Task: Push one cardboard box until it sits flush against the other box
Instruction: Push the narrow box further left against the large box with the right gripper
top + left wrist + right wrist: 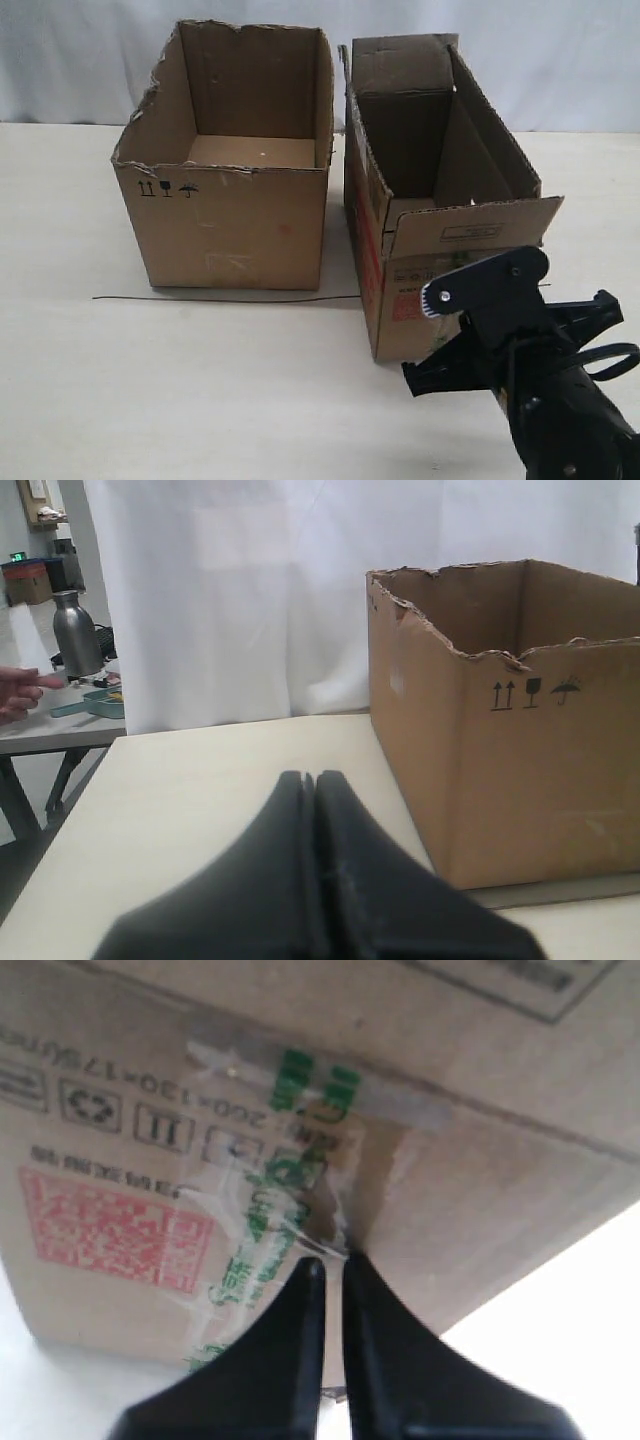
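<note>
Against the taped front of the narrow box (460,232), the right gripper (328,1258) sits with fingers pressed together. A gap separates this box from the wide box (235,225); closing it probably calls for a sideways shove.

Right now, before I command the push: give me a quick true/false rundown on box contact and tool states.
1. The cardboard box and the other box both stand with open tops. True.
2. The two boxes sit flush. False: a gap shows between them in the exterior view.
3. The right tool is shut, its tips close to the green-printed tape on the cardboard box. True.
4. The left tool grips the other box's rim. False: it is shut on nothing and apart from that box.
</note>
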You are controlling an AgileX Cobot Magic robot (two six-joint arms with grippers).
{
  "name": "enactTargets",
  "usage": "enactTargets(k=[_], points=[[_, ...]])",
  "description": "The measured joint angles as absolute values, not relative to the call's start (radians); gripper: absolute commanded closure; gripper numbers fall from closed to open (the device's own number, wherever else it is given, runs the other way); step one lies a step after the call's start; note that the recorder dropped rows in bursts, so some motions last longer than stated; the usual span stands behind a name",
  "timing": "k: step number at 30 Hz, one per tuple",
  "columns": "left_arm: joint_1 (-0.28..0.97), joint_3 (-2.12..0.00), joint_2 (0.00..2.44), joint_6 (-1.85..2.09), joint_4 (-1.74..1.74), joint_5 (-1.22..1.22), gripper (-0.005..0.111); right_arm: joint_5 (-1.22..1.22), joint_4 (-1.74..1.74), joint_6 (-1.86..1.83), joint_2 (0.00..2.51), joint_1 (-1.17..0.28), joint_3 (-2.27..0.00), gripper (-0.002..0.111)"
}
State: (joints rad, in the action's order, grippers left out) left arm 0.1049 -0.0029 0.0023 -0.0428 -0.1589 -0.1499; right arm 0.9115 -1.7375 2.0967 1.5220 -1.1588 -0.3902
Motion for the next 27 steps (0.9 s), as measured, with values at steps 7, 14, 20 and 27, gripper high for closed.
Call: enactTargets(k=[7,14,20,27], points=[[0.105,-0.003,0.002,-0.043,-0.159,-0.150,0.107,0.891,-1.738,2.067,1.571,-1.130,-0.476,0.103],[0.105,-0.003,0.002,-0.043,-0.159,-0.150,0.107,0.842,-1.738,2.056,1.641,-1.056,-0.571,0.103],[0.105,-0.003,0.002,-0.043,-0.159,-0.150,0.107,0.800,-1.738,2.036,1.686,-0.981,-0.625,0.103],[0.105,-0.003,0.002,-0.043,-0.159,-0.150,0.107,0.746,-1.738,2.028,1.693,-0.969,-0.680,0.103]])
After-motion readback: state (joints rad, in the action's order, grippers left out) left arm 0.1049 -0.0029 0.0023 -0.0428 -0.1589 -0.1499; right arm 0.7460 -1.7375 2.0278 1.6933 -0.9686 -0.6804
